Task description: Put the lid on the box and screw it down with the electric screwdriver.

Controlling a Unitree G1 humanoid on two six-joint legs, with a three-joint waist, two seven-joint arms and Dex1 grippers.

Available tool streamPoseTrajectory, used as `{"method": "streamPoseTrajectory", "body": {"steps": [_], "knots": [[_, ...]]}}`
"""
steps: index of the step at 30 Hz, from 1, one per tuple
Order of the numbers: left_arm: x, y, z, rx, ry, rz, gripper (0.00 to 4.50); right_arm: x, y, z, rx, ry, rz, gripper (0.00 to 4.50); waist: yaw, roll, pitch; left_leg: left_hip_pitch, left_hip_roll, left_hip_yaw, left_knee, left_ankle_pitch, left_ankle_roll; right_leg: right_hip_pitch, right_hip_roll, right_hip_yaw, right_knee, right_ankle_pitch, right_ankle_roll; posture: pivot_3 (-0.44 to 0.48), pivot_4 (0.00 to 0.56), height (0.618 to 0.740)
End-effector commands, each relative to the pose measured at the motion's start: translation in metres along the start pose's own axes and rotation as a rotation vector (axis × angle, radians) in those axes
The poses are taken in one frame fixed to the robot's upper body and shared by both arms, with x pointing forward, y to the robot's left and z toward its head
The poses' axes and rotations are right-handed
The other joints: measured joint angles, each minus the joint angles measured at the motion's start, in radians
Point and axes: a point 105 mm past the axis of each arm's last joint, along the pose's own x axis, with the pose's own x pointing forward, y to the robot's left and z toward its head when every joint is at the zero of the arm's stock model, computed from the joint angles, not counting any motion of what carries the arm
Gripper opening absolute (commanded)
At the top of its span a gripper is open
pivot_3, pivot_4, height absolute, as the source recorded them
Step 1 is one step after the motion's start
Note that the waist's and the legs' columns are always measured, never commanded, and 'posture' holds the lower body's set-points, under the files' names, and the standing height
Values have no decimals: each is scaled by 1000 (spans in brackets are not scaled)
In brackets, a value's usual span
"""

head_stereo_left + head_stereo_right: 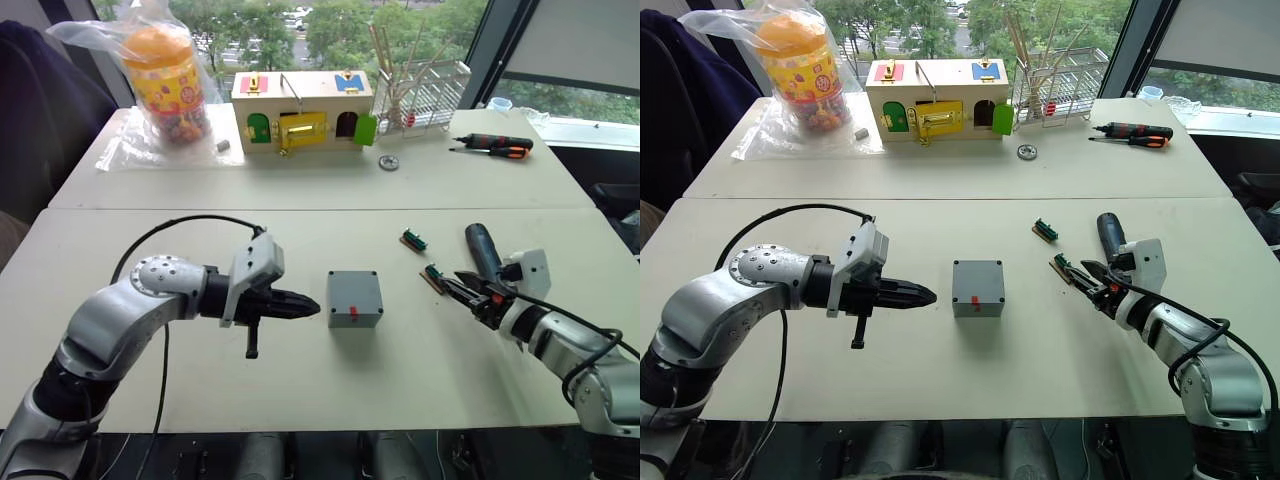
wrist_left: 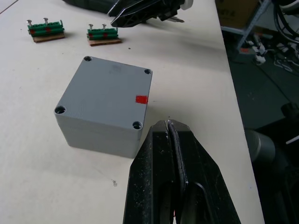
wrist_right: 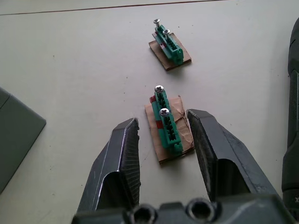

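Observation:
The grey box stands mid-table with a red mark on its near side. The lid lies flat on top of it, with its corner screw holes showing. My left gripper is shut and empty, pointing at the box from its left with a small gap between them. To the right, my right gripper is open, its fingers on either side of a green screw holder on a cardboard scrap. The dark electric screwdriver lies on the table just beyond the right gripper.
A second green screw holder lies farther back. On the rear table stand a wooden box with coloured doors, a bagged candy jar and a wire rack. Two hand screwdrivers and a metal ring lie there too.

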Motion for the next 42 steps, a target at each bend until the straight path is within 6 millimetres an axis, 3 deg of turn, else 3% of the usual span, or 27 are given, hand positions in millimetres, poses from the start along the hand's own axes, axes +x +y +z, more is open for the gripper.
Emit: {"method": "streamPoseTrajectory", "body": {"steps": [1,10,13,15,26,37,39,42], "knots": [[1,-3,6,44,-7,-6,0,2,-1,11,-41,-33,5,1769,1,0,0,0,0,0,0,0,0,0,0,0,0,0,0,0,150,711],[4,-4,3,47,1,-6,0,7,-3,10,-58,-23,9,1769,0,0,0,0,0,0,0,0,0,0,0,0,0,0,0,0,150,711],[6,-4,4,45,-6,-5,0,9,-3,9,-60,-21,10,942,1,0,0,0,0,0,0,0,0,0,0,0,0,0,0,0,150,711],[6,-4,4,45,-7,-3,0,10,-4,9,-60,-22,11,31,0,0,0,0,0,0,0,0,0,0,0,0,0,0,0,0,150,711],[5,-1,1,41,-4,13,0,9,-1,12,-69,-36,13,31,0,0,0,0,0,0,0,0,0,0,0,0,0,0,0,0,150,711],[4,7,-3,33,-14,33,0,-7,0,47,-115,-117,-27,31,1,0,0,0,0,0,0,0,0,0,0,0,0,0,0,0,150,711],[0,13,-3,21,-23,55,0,-11,7,62,-133,-153,0,31,0,0,0,0,0,0,0,0,0,0,0,0,0,0,0,0,150,711],[-9,20,-1,1,-35,80,0,-13,39,80,-146,-196,162,31,0,1,0,0,0,0,0,0,0,0,0,0,0,0,0,0,150,711]]}}
